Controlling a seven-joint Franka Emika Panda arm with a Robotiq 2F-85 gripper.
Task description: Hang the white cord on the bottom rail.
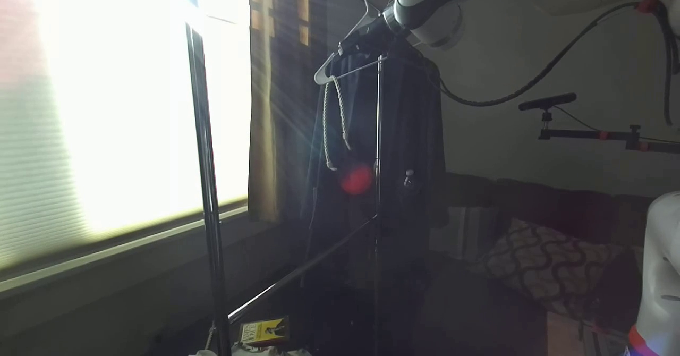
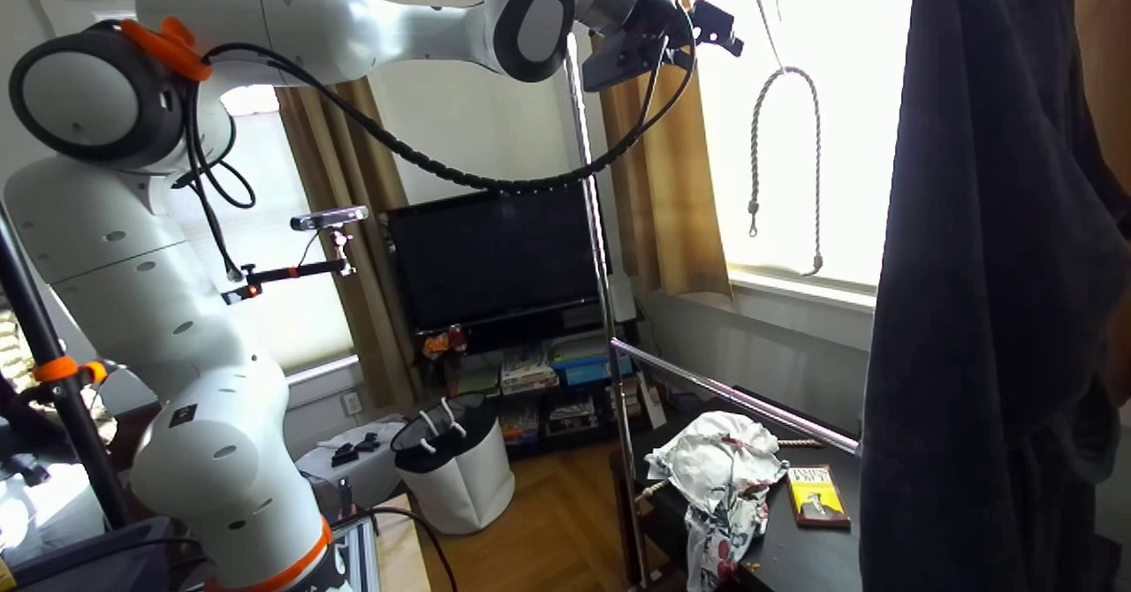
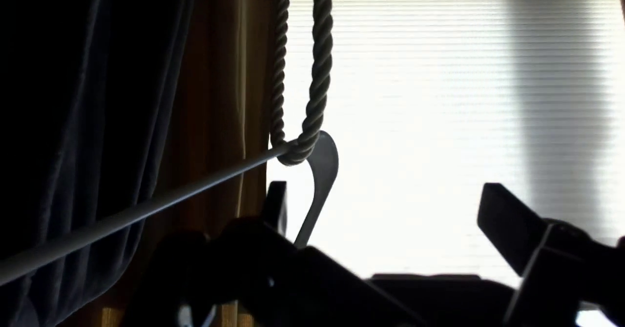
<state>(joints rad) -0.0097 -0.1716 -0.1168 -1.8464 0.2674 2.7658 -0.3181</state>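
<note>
Wrist view: gripper stood with jaws spread wide, holding nothing. Just beyond, white cord hung doubled over the lower bar of the hanger, near its corner. In an exterior view, bottom rail ran well below the cord. Window blind glowed farthest back.

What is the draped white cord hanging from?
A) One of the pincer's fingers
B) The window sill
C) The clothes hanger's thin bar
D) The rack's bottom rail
C, because in the wrist view the white cord bends around the clothes hanger's thin bar, and in both exterior views its two ends dangle down.
</note>
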